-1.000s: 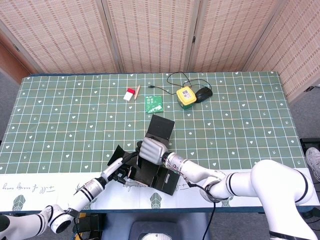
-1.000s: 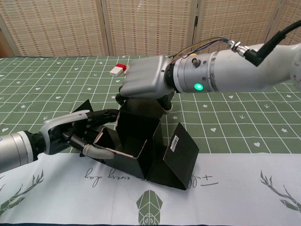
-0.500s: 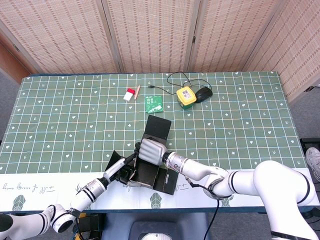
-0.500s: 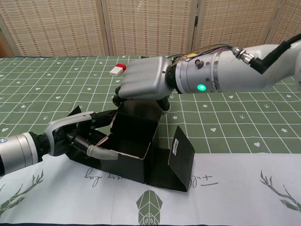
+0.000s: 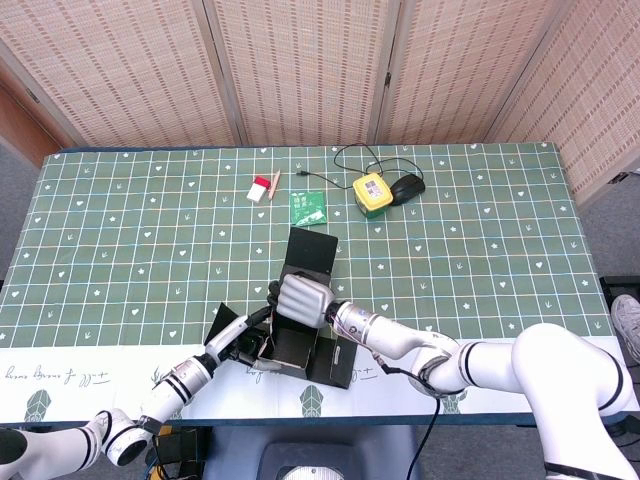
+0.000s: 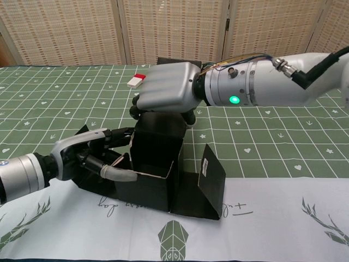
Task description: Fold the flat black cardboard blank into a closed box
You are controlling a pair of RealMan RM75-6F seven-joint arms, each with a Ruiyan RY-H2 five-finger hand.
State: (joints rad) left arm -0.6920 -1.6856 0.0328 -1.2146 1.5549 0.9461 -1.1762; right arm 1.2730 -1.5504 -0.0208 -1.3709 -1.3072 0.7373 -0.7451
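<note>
The half-folded black box (image 6: 155, 174) stands open-topped at the desk's (image 5: 150, 250) near edge (lid flap upright); right hand (image 6: 166, 94) grips its back wall, left hand (image 6: 90, 155) its side flap.

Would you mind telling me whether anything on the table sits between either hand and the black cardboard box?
Nothing visible does. The right hand already grips the rear wall of the black cardboard box, and the left hand holds its left side. The eraser, green packet, tape measure and mouse lie farther back on the table.
</note>
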